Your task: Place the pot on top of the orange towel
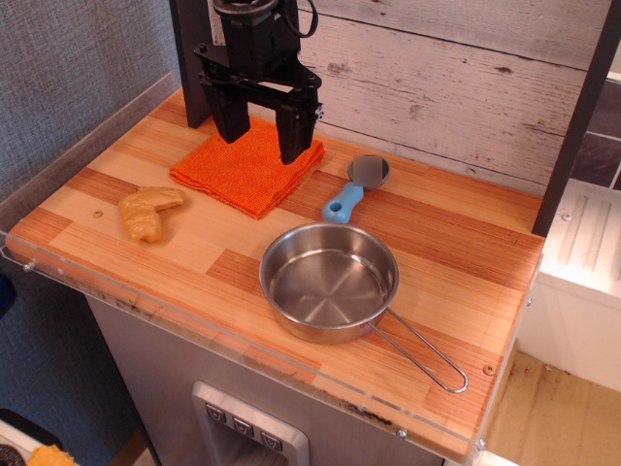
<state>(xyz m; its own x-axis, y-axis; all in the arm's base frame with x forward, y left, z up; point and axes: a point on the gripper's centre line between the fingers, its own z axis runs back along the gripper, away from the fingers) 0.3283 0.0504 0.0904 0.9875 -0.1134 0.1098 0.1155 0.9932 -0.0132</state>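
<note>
Right, pot sits empty and upright toward the surface's near-right part, wire loop handle trailing off to roughly 4 o'clock, nearly to the front edge. Nothing touching it. Orange towel lies flat at about 11 o'clock from the pot, well apart, near the back wall. Pincer hangs over the towel, jaws spread wide, nothing in them, tips several cm above the cloth, not touching it.

So, step in hand by my read: get away from the towel and over to the pot, i.e. travel toward 5 o'clock. Pick not yet begun.

How to do it well, imo: stay clear so the tips don't drag the cloth and rumple it. Rim grab looks the safer bet vs. the thin wire handle; the handle would let the pan swing and tip. Straddle the wall at the pot's 10–11 o'clock side, one jaw inside, one out. Steel's shiny, prob slick, so close firmly and lift slowly.

Watch the scoop, blue handle, lying just beyond the pot at 12 o'clock, between pot and towel-ish; carry the pot high enough to pass it. Yellow food piece at the pot's 9 o'clock, well apart, no bother. Set down centred, since the towel looks about as wide as the pot.
</note>
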